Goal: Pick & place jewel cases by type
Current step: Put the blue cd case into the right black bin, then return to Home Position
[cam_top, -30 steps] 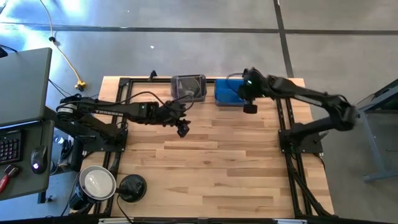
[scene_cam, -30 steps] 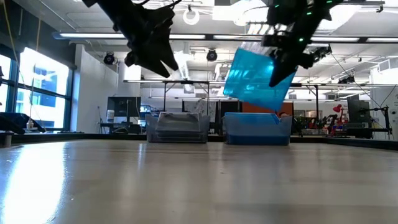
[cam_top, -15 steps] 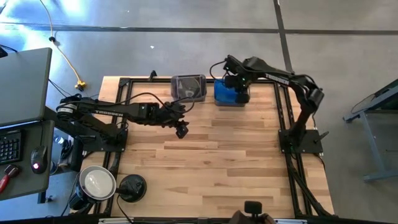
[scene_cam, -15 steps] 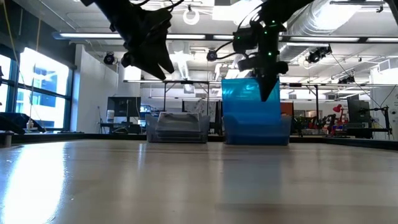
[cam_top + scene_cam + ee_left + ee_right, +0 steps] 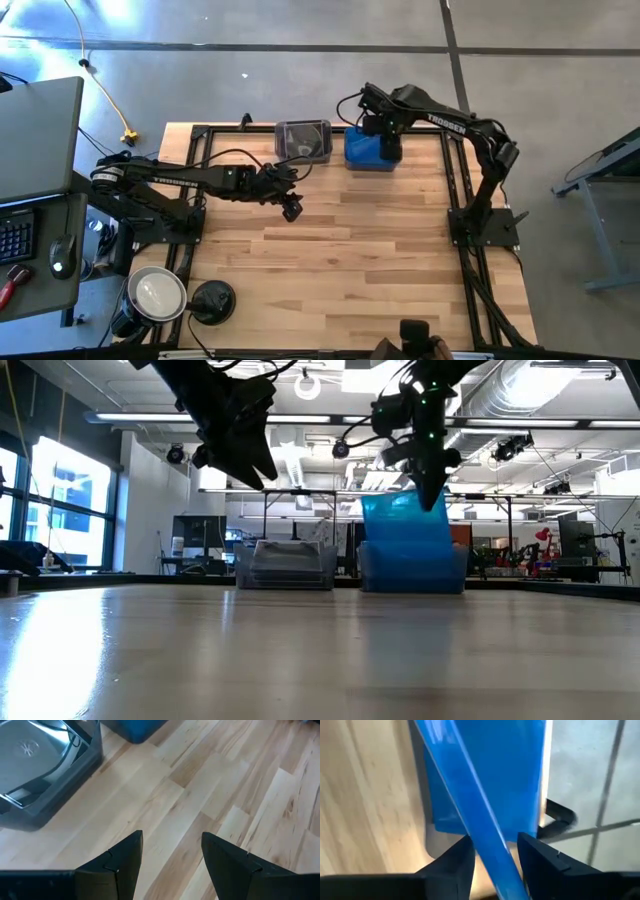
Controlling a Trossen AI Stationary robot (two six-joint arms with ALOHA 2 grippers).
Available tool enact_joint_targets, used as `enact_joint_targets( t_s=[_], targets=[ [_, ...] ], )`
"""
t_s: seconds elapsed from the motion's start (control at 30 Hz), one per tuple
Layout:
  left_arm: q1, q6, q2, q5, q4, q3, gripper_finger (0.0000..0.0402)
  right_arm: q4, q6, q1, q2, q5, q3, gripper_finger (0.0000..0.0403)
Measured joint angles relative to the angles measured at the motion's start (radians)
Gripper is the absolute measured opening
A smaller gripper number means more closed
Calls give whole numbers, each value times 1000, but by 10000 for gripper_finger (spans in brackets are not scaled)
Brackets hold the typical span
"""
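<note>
A blue jewel case (image 5: 485, 785) stands on edge in the right tub (image 5: 368, 150) at the table's far edge, its top (image 5: 405, 520) sticking up above the tub wall. My right gripper (image 5: 495, 852) hangs over it, pointing down and open, with a finger on either side of the case's upper edge. The left tub (image 5: 303, 140) holds clear cases with shiny discs (image 5: 45, 750). My left gripper (image 5: 292, 210) hovers open and empty above the wood, near that tub. My right gripper has its parted fingers (image 5: 465, 855) on either side of the blue case's upper edge (image 5: 492, 847), coming from above. Whether a finger still touches the case I cannot tell. The case stands tilted on edge, with its lower part inside the right tub.
The bare wooden tabletop (image 5: 350, 260) spreads from the tubs to the near edge. A round black object (image 5: 212, 300) and a metal bowl (image 5: 157, 293) sit at the near left corner. A desk with a keyboard and a mouse stands off the left side.
My right gripper has carried the blue case toward the table's far edge and over the right tub. The case has turned from tilted to nearly upright and sunk into the tub. In the low view the gripper's tips now sit at the case's top edge.
</note>
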Motion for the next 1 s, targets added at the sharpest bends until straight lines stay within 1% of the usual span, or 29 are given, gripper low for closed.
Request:
enact_joint_targets(
  t_s=[0.1, 0.17, 0.3, 0.37, 0.53, 0.7, 0.77, 0.83, 0.9, 0.97, 1.0],
  targets=[
    [0, -7, 0, 0, 0, 0, 202, -30, -29, 0, 0, 63, 23, 147],
    [0, -15, 0, 0, 0, 0, 202, -34, -32, 0, 0, 70, 38, 150],
    [0, -22, 0, 0, 0, 0, 202, -37, -22, -10, -1, -29, 57, 150],
    [0, -22, 0, 0, 0, 0, 202, -36, -32, -14, -1, -28, 59, 149],
    [0, -22, 0, 3, -1, 0, 202, -52, -37, -24, -1, 153, 59, 145],
    [0, -23, 0, -1, -32, 0, 202, -127, -32, -34, -13, 350, 58, 147],
    [0, -26, 0, -20, -48, 0, 202, -166, 5, -34, -31, 420, 58, 144],
    [1, -28, -14, -56, -82, 0, 202, -200, 51, -28, -57, 458, 58, 139],
    [1, -29, -53, -119, -128, 0, 202, -230, 102, -20, -95, 448, 58, 134],
    [1, -28, -104, -184, -191, 2, 202, -236, 155, -14, -150, 379, 58, 129],
    [2, -27, -138, -206, -235, 2, 202, -236, 183, -12, -184, 324, 58, 126]
  ],
)
